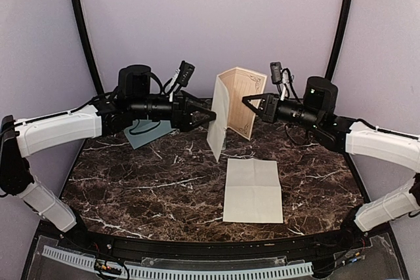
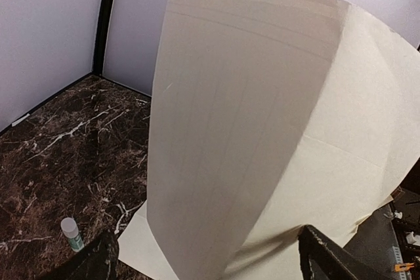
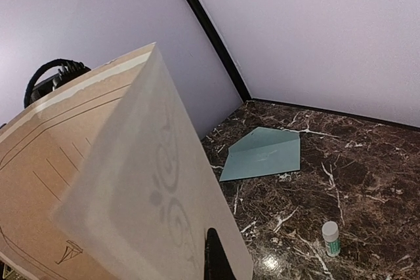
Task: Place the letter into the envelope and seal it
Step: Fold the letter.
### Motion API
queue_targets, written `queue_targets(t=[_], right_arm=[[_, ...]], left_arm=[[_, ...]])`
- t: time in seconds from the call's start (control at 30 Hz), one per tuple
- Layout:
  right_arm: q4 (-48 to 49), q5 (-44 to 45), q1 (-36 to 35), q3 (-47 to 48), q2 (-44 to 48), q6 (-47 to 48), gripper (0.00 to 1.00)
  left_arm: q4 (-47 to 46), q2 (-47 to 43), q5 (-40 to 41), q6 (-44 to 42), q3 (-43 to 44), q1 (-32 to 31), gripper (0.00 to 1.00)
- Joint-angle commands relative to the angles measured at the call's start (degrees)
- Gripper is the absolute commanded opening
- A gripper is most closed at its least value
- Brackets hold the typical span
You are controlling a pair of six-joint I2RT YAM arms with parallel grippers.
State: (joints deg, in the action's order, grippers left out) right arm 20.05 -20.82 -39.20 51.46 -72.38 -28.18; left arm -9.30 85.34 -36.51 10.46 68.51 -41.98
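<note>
While right jaws pinch the upright letter [image 1: 237,100], left jaws gape beside it, envelope [image 1: 146,136] lying flat nearby.

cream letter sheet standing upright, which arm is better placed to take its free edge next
Left. The left gripper is open beside the free panel of the cream folded paper letter, while the right gripper is shut on its other panel, holding it upright.

The left arm [image 1: 56,129] and right arm [image 1: 384,143] are each presenting white moulded link covers, black joints, a black drum-shaped motor housing [image 1: 134,78] just behind the hand, a small black camera block [image 1: 186,70] above it trailing looped black cables, while the left gripper [image 1: 200,115] and right gripper [image 1: 247,100] are showing black angular fingers.
</note>
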Motion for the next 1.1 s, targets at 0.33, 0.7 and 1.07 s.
queue_targets(t=[0.33, 0.7, 1.07], right_arm=[[0.9, -4.1, 0.4, 2.7, -1.0, -0.4, 0.00], [-0.1, -5.6, 0.4, 2.4, -1.3, -0.2, 0.00], [-0.6, -4.8, 0.4, 2.2, -1.2, 0.1, 0.00]], left_arm=[[-3.8, 0.4, 4.0, -0.6, 1.3, -0.5, 0.94], [-5.6, 0.0, 7.6, -0.8, 0.9, -0.5, 0.73], [-4.3, 0.4, 9.1, -0.8, 1.2, -0.5, 0.45]])
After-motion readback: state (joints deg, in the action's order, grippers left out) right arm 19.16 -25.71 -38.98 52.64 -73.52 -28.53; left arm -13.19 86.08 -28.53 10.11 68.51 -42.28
